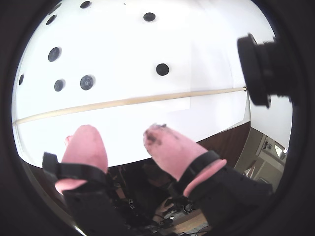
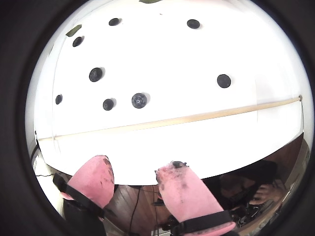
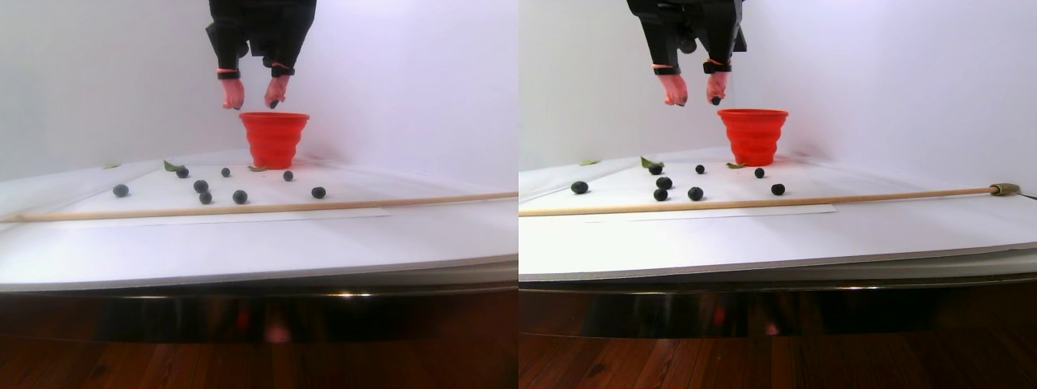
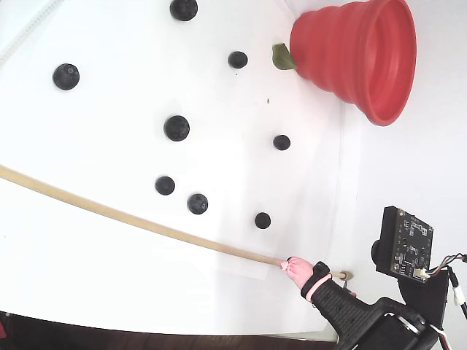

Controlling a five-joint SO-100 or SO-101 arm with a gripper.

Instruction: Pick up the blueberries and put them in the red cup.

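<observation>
Pink pads: the black arm's claw (image 1: pixel 119 132) with soft pink fingertips is spread wide, nothing between them; a dark smear on the right-hand pad may be stain or pulp, I cannot tell.
Wooden rod: a thin pale dowel (image 1: pixel 123 102) crosses the white table (image 4: pixel 87 292) just beyond the pads.
Berries: small round blue-black blueberries (image 1: pixel 162 69) lie past the rod, one alone right of centre, the rest clustered toward the upper left of a wrist view.
Cup: the red ribbed conical silicone cup (image 4: pixel 357 55) sits upper right in the fixed view, well apart from the claw, berries between them.
Next reach: probably forward over the rod.
</observation>
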